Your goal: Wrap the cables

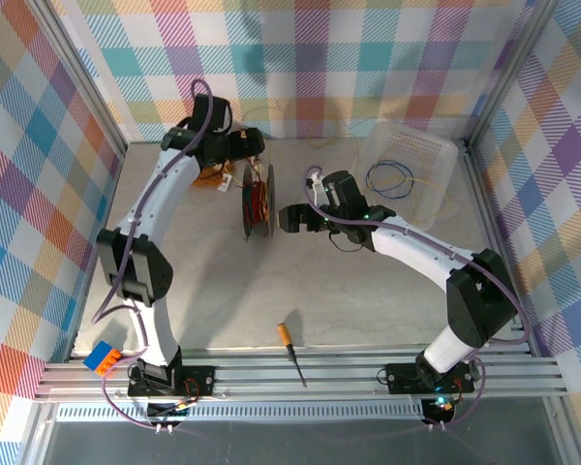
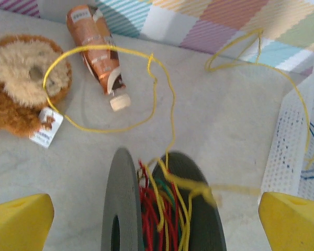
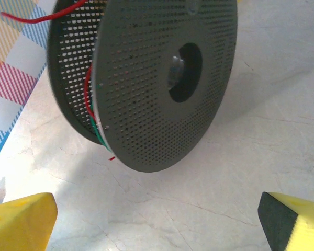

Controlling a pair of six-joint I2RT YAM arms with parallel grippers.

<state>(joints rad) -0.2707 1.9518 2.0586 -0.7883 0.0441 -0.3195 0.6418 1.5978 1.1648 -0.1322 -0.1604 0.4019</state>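
Jaws on both arms spread wide; we see nothing held. Between left jaws, just ahead: spool (image 2: 120, 209) upright on tabletop (image 2: 230, 130), cables (image 2: 173, 115) partly wound in, rest looping loosely beyond toward bottle (image 2: 97, 52) and plush toy (image 2: 21, 83), one strand trailing over basket (image 2: 290, 141) far right. Ahead of right jaws: spool's perforated flange, untouched.

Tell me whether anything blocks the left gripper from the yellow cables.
Nothing visible does. The cables drape over the spool directly before the open left gripper; their loose loops lie on the table beyond it, beside a bottle.
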